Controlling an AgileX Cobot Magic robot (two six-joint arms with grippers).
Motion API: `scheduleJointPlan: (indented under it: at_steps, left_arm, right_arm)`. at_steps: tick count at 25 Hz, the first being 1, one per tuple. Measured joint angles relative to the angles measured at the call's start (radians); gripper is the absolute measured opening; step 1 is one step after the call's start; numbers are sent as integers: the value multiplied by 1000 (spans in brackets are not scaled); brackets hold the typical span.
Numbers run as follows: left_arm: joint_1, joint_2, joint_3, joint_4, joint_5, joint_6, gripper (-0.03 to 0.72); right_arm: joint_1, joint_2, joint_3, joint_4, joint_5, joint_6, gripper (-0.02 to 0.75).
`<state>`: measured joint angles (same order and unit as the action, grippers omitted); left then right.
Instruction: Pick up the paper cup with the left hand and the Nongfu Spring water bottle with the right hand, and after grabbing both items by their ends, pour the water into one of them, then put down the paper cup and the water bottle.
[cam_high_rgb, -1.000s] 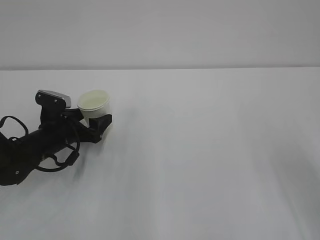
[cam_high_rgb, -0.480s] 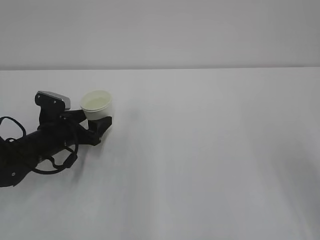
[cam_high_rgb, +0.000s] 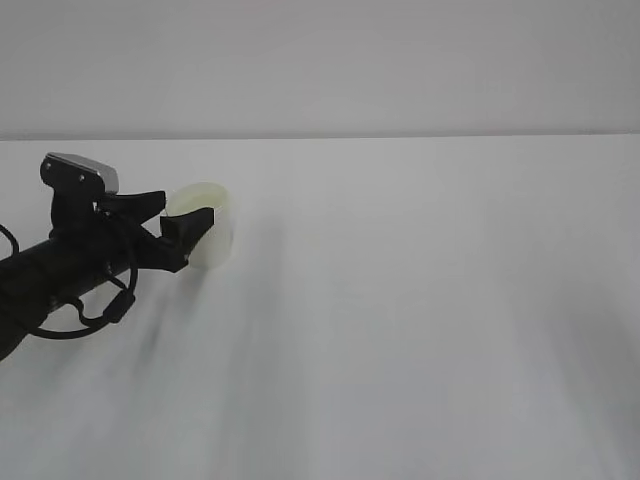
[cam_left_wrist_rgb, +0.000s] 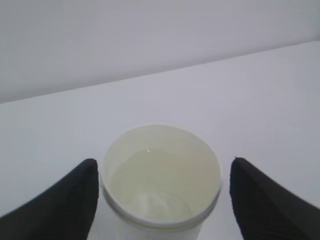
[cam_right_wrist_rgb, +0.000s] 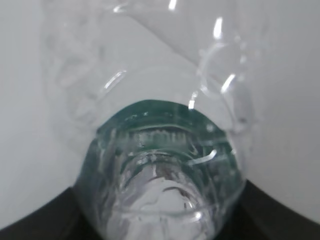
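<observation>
Left hand at far left of the exterior view, jaws spread wide either side of the paper cup; cup sits upright on the white table, a gap showing on both sides in the wrist view. Water inside the cup. Right hand is outside the exterior view; its wrist view is filled by the Nongfu Spring water bottle, gripped at lower centre, green label visible.
</observation>
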<state>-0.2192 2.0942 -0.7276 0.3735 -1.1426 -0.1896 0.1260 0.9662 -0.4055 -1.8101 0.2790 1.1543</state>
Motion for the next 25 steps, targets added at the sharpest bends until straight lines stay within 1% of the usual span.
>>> scheduleJointPlan:
  at_steps: [7,11,17,25]
  left_arm:
    - [0,-80,37,-19,-2,0,586]
    - [0,-113,81,-37,-2,-49,586]
    - [0,-169,144,-40,-2,-60,567]
    - [0,-284,173,-40,-2,-62,560]
  right_arm:
    - [0,0,0,0,0,21,420]
    - [0,0,0,0,0,27,420]
    - [0,0,0,0,0,36,420]
    - [0,0,0,0,0,47,420]
